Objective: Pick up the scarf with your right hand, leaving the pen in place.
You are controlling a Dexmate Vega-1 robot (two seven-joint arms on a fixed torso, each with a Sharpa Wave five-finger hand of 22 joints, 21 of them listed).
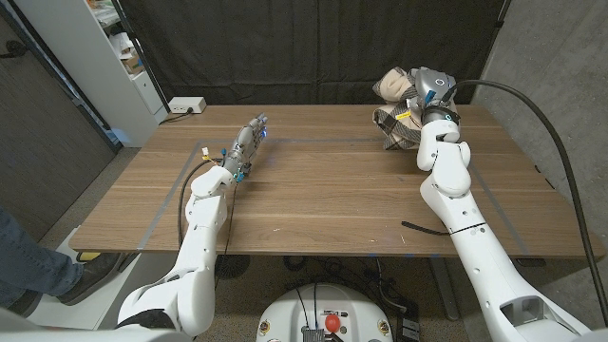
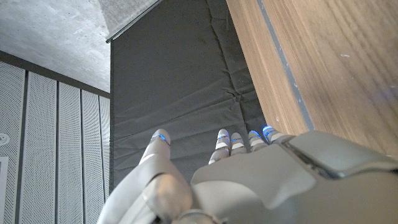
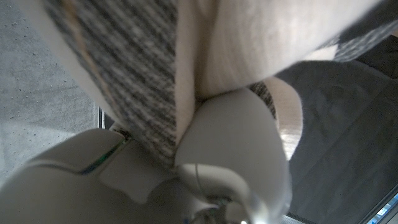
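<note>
A beige and grey plaid scarf [image 1: 393, 122] hangs bunched at the table's far right, and my right hand [image 1: 429, 93] grips its upper part. Whether its lower folds touch the wood I cannot tell. In the right wrist view the striped fabric [image 3: 124, 68] is pressed close against my right hand [image 3: 236, 143], its fingers buried in the cloth. The loose end of a black strap around my right forearm sticks out over the table near the front right. My left hand [image 1: 247, 144] is at the table's middle left, fingers straight and holding nothing; the left wrist view shows it [image 2: 249, 180] along the table edge [image 2: 298, 81].
Thin tape lines [image 1: 180, 185] mark a rectangle on the wooden table [image 1: 313, 199]. A white shelf unit [image 1: 104, 66] sits behind the table's far left, and a power strip sits on the table's far left corner. A person's leg and shoe [image 1: 43, 271] are at the front left. A black curtain hangs behind.
</note>
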